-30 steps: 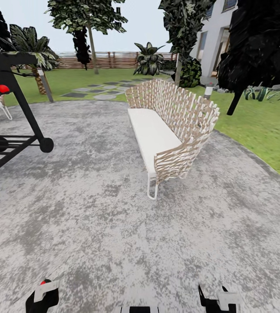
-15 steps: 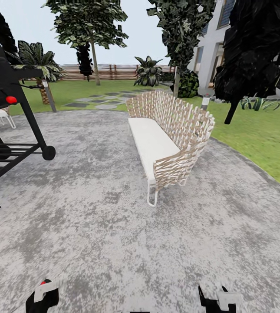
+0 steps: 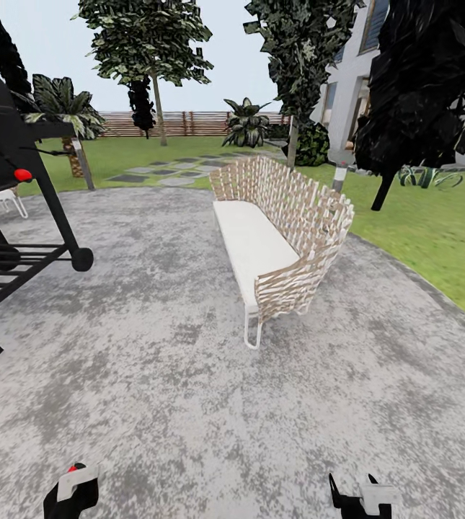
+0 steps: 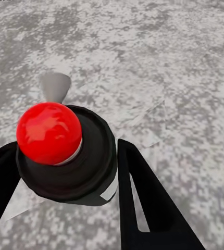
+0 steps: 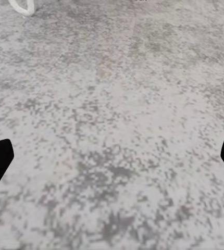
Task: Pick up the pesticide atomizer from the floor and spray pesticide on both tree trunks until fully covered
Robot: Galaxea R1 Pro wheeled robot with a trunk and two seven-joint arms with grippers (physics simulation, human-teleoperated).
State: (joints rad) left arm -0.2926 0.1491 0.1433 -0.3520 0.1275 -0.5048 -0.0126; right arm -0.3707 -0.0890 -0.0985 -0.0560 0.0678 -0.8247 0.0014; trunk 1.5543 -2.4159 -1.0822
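Observation:
My left gripper (image 4: 65, 148) is shut on the pesticide atomizer (image 4: 65, 151), a black canister with a red ball top and a grey nozzle; its red tip (image 3: 71, 469) peeks out at the left gripper (image 3: 70, 491) low in the head view. My right gripper (image 5: 114, 151) is open over bare floor (image 5: 112, 104) and shows as the right gripper (image 3: 362, 497) low in the head view. Grey mottled floor (image 3: 153, 375) lies around me. Two trees stand far ahead on the lawn: one pale trunk (image 3: 158, 97) by the fence, another trunk (image 3: 292, 140) behind the bench.
A wicker bench (image 3: 279, 223) with a white seat stands ahead at centre. A black wheeled grill (image 3: 9, 180) stands at the left. Lawn (image 3: 434, 231) borders the paving on the right, with a dark cone tree (image 3: 427, 79) and a house (image 3: 347, 86) beyond; stepping stones (image 3: 167, 169) lie ahead, left of the bench.
The whole head view has shifted a little: bench and grill sit slightly lower, the grill also more to the right, so the camera moved. Both grippers hold the same places in the picture.

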